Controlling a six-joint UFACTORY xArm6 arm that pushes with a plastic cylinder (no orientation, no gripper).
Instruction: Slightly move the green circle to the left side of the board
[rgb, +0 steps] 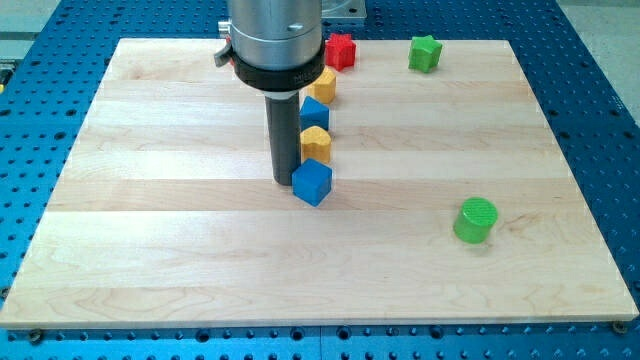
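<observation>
The green circle (475, 220) is a short green cylinder standing at the view's lower right of the wooden board (180, 260). My tip (285, 181) is near the board's middle, far to the view's left of the green circle and apart from it. The tip sits right beside the left side of a blue cube (312, 183); I cannot tell if they touch.
A line of blocks runs up from the blue cube: a yellow block (316, 144), a blue block (315, 113), a yellow block (324, 85). A red block (341, 51) and a green star (425, 53) lie near the view's top edge.
</observation>
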